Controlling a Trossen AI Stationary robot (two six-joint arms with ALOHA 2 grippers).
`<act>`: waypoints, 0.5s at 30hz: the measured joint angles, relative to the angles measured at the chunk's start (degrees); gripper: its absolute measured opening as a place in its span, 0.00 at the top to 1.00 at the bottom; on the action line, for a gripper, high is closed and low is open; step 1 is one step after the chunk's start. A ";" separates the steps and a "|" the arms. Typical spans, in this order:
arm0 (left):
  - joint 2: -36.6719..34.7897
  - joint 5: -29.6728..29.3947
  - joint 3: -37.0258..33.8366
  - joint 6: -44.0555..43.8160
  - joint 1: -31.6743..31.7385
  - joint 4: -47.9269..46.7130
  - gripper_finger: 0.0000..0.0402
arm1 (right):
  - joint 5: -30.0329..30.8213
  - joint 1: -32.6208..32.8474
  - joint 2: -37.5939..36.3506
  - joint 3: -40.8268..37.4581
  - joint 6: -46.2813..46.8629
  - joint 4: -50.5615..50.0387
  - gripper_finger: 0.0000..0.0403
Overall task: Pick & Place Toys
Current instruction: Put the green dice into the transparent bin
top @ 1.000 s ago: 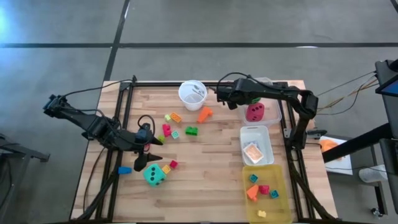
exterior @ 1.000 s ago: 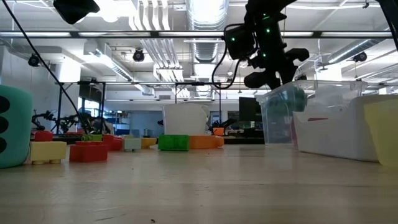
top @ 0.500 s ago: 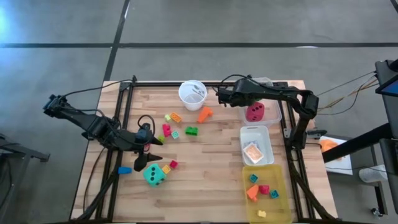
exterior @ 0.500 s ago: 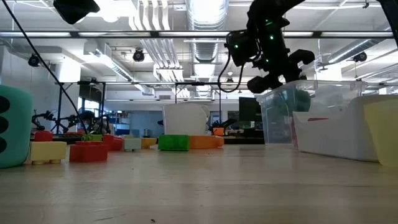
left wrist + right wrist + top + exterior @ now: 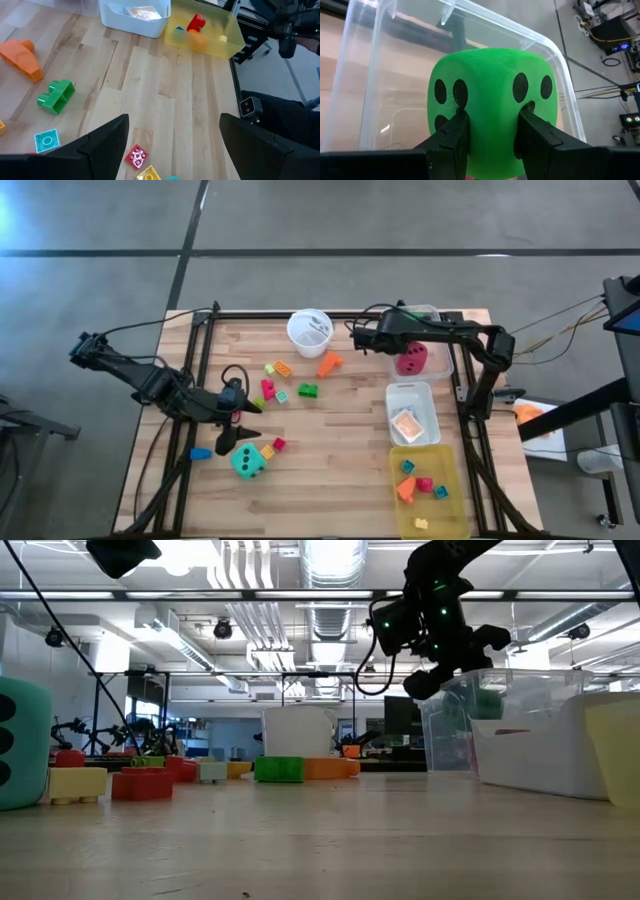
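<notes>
My right gripper [image 5: 492, 131] is shut on a green foam die [image 5: 490, 95] with dark pips. It holds the die at the far-left part of the clear bin [image 5: 449, 352]. Through the bin's wall, the die [image 5: 487, 700] shows high up. A red-pink die [image 5: 411, 360] lies in that bin. A teal die [image 5: 248, 461] rests on the table near the left front. Just beyond it hovers my open left gripper [image 5: 243, 428], holding nothing. Small blocks, among them an orange one [image 5: 328, 363] and a green one [image 5: 307, 390], lie scattered mid-table. My right gripper pinches the green die between its two fingers [image 5: 454, 137], on the die's near side [image 5: 470, 122] low down. The foam is dented in at both fingertips. The fingers slant down, coming from the table's left side. The die is lifted clear, just inside the bin's rim.
A white round cup [image 5: 309, 332] stands at the far middle. Along the right edge, nearer than the clear bin, come a white bin [image 5: 392, 402] with a tan piece inside and a yellow bin [image 5: 398, 480] with several blocks. A blue block [image 5: 200, 452] lies at the left front.
My right gripper has carried the green die down and a little toward the table's right edge, over the clear bin's rim, rolling slightly while staying shut on it.
</notes>
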 joint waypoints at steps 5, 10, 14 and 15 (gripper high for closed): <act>0.00 -0.02 0.00 0.00 0.00 0.00 0.22 | -2.43 0.75 0.09 1.40 -2.22 -0.62 0.70; 0.00 -0.01 0.00 0.00 0.00 0.00 0.22 | -6.52 1.78 0.23 4.88 -4.22 -3.44 0.70; 0.00 0.00 0.00 0.00 0.00 0.00 0.22 | -9.31 2.19 0.46 7.41 -4.11 -6.64 0.70; 0.00 -0.02 0.00 0.00 0.00 0.00 0.22 | -9.50 2.35 0.44 7.92 -3.87 -7.33 0.70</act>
